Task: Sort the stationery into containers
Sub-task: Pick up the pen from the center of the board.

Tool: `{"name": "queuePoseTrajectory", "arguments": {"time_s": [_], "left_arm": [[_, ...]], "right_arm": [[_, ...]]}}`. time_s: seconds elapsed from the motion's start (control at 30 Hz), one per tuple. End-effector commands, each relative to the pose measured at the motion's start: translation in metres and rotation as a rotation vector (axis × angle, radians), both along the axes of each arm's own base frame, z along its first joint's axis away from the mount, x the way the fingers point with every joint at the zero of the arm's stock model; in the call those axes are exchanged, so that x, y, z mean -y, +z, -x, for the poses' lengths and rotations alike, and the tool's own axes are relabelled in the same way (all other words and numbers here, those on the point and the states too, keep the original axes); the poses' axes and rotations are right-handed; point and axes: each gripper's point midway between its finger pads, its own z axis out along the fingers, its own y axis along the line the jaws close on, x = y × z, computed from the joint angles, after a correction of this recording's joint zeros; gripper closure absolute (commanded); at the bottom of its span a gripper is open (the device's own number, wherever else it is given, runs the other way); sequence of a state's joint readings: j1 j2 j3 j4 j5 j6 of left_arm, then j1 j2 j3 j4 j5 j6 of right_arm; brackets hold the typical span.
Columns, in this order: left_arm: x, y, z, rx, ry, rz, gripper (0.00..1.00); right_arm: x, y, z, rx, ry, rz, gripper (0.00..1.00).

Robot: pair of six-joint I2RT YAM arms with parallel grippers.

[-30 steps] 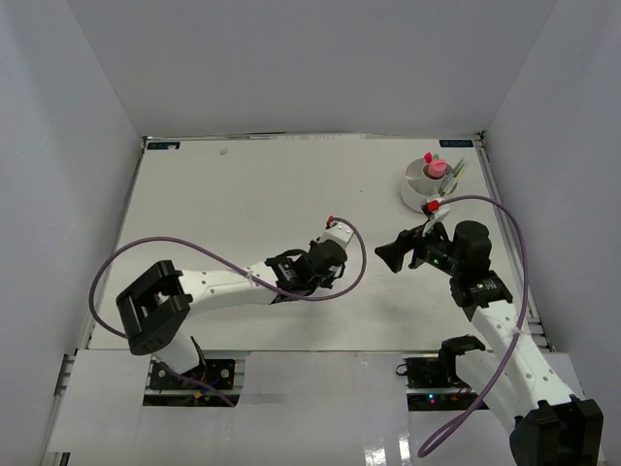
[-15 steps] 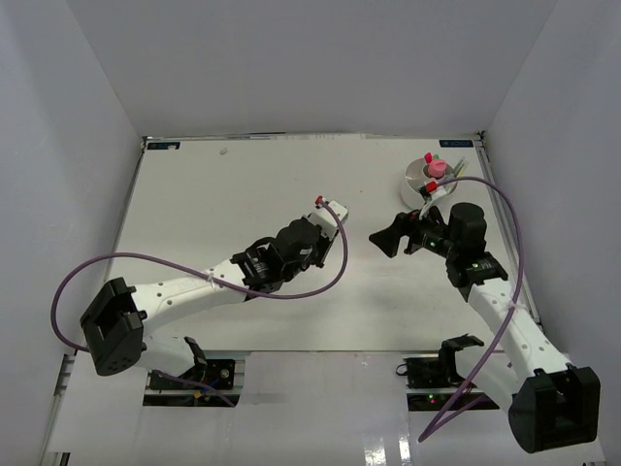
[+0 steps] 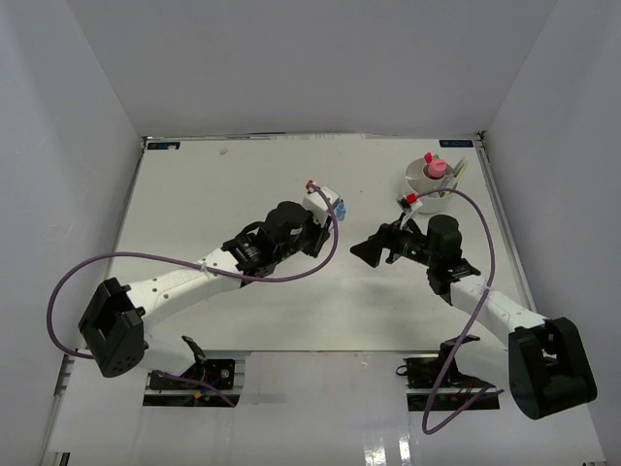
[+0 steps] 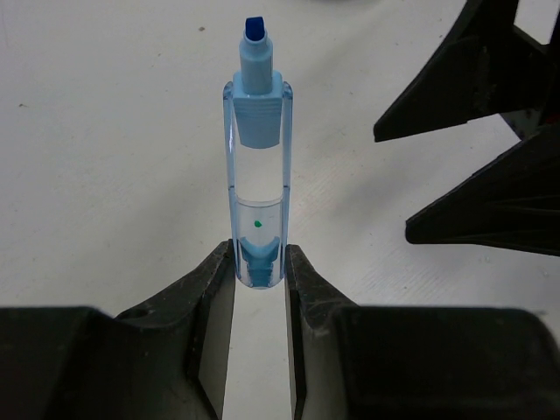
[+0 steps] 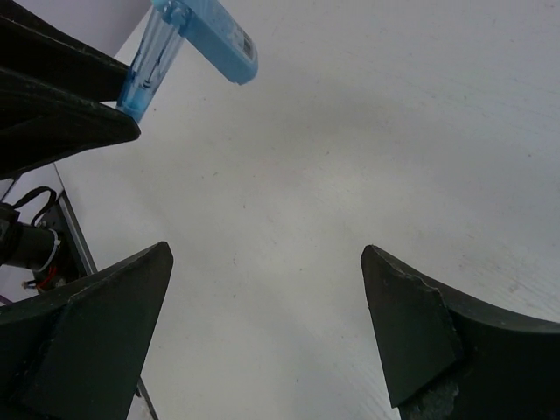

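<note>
My left gripper (image 3: 328,219) is shut on the tail end of a clear blue pen (image 3: 340,208) and holds it above the table's middle. In the left wrist view the pen (image 4: 258,157) stands straight out from the left gripper (image 4: 260,273), tip away. My right gripper (image 3: 372,250) is open and empty, just right of the pen, jaws facing it. The right wrist view shows the pen (image 5: 188,44) at top left, beyond the right gripper (image 5: 267,280). The round white tub (image 3: 412,184) at the back right holds pink-capped items (image 3: 437,167).
The right gripper's black fingers (image 4: 490,175) fill the right side of the left wrist view. White walls enclose the table on three sides. Purple cables loop from both arms over the near table.
My left arm has carried the blue pen up and slightly toward the back. My right gripper has swung left toward the pen and stays open.
</note>
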State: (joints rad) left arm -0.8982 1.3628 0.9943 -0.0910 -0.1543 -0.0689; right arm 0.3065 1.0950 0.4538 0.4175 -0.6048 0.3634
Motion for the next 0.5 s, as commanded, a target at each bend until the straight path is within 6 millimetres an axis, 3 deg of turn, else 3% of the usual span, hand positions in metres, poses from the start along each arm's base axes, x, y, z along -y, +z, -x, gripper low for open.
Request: {"name": "queuePoseTrajectory", "arguments": {"time_s": [0.0,0.47], "left_arm": [[0.008,0.02,0.012,-0.016,-0.069,0.047,0.68],[0.002,0.028,0.029,0.025,-0.153,0.063,0.68]], "right_arm": [[-0.016,0.026,-0.009,0.153,0.03,-0.06,0.06],[-0.043,0.032,-0.029,0.254,0.049,-0.12,0.1]]}}
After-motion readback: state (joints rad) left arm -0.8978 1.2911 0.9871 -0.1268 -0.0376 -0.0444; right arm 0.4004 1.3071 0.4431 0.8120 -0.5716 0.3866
